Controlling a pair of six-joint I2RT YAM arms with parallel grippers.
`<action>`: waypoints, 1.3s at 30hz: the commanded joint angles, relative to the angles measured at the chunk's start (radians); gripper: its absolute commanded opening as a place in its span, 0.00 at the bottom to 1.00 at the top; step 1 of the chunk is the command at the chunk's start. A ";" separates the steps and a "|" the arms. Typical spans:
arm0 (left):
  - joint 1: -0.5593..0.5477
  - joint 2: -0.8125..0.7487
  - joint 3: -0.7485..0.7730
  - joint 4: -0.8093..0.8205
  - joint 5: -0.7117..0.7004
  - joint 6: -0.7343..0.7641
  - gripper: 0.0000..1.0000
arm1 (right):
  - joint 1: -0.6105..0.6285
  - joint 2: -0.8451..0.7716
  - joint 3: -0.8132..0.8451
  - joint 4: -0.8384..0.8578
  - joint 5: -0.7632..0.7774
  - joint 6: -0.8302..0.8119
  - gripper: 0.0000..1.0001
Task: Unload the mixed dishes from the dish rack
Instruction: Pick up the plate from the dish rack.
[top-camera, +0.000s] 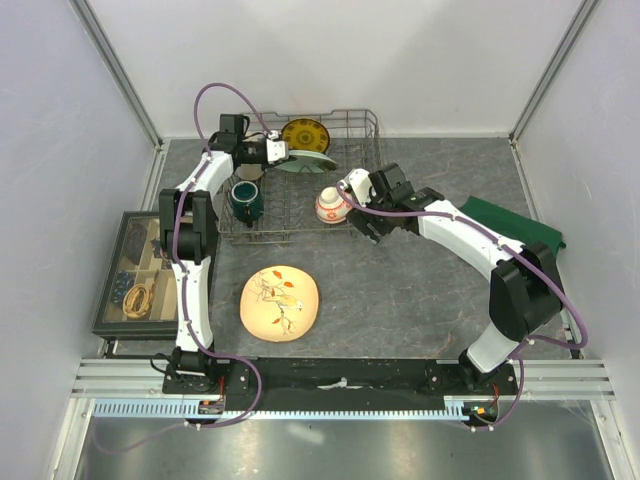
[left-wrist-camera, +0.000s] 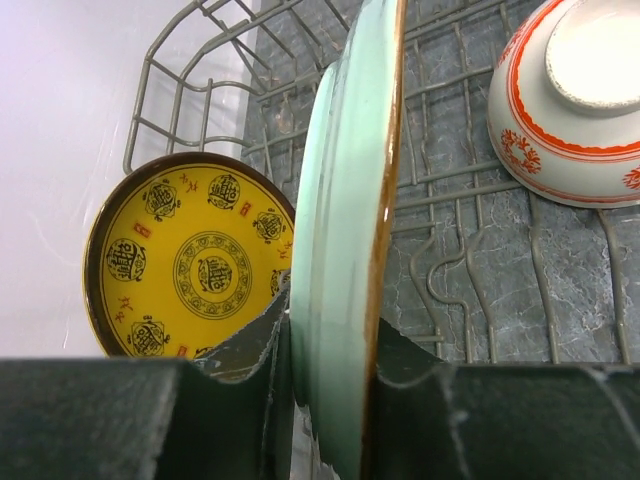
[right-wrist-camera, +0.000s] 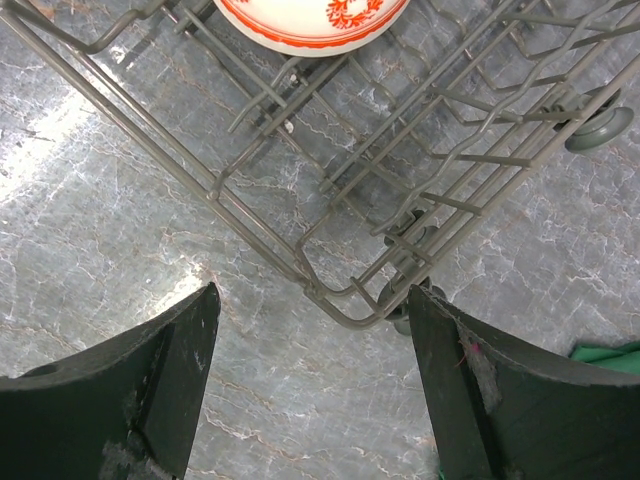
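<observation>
Top cam sits high up behind my bases, looking down over the whole table (top-camera: 400, 290) — far enough to see everything. Left wrist cam is jammed right against the pale-green plate (left-wrist-camera: 345, 250), facing along the dish rack (top-camera: 295, 200) floor. Right wrist cam looks steeply down at the rack's corner, close up. All three catch the red-and-white bowl (top-camera: 333, 205).

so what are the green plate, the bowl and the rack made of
Pale-green plate: looks like glazed ceramic, with a glossy sheen and a brown rim edge.
Red-and-white bowl: probably glazed ceramic or porcelain, smooth white with a duller foot ring.
Dish rack: thin metal wire with a matte grey coating, perhaps paint.
</observation>
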 joint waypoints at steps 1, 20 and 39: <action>-0.009 -0.089 -0.002 0.019 0.019 -0.003 0.18 | -0.004 -0.002 -0.015 0.023 0.000 0.013 0.84; -0.021 -0.223 -0.119 0.301 -0.063 -0.383 0.02 | -0.006 -0.048 -0.044 0.027 -0.012 0.016 0.84; -0.021 -0.468 -0.179 0.344 -0.171 -0.726 0.02 | -0.020 -0.140 -0.066 0.039 -0.014 0.024 0.84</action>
